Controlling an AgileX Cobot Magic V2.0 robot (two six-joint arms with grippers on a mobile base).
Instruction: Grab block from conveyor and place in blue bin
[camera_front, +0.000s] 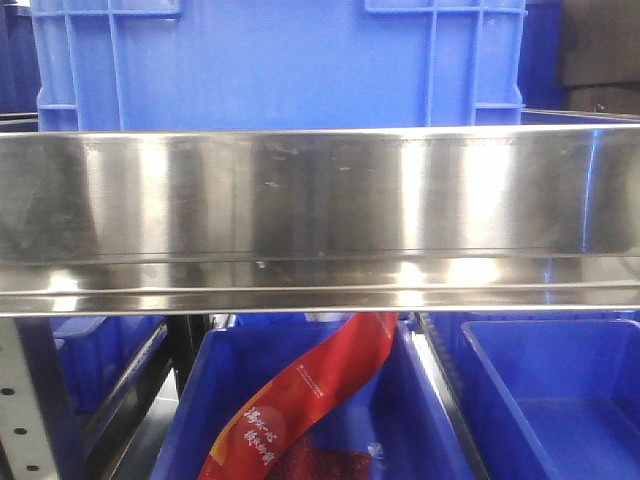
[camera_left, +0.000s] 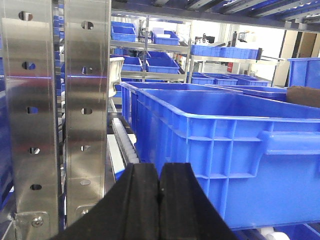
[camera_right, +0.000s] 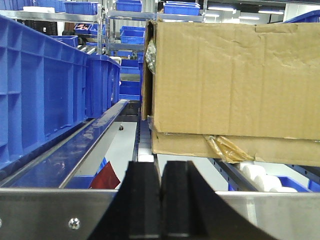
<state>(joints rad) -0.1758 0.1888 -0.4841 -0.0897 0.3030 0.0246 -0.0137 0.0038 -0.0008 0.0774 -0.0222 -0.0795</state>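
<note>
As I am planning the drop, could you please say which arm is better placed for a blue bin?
Left, probably: the left end effector faces a blue bin straight ahead, while the right end effector faces a cardboard box. Both are shut.

Bright indoor light throws soft white glare bands across the steel rail (camera_front: 320, 200). Ceiling strip lights (camera_right: 220, 8) burn out to white; the front view is slightly soft.

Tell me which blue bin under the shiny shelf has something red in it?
The middle blue bin, right below the steel shelf: a red ribbon with writing drapes into it. The blue bin on the right shows nothing red.
</note>
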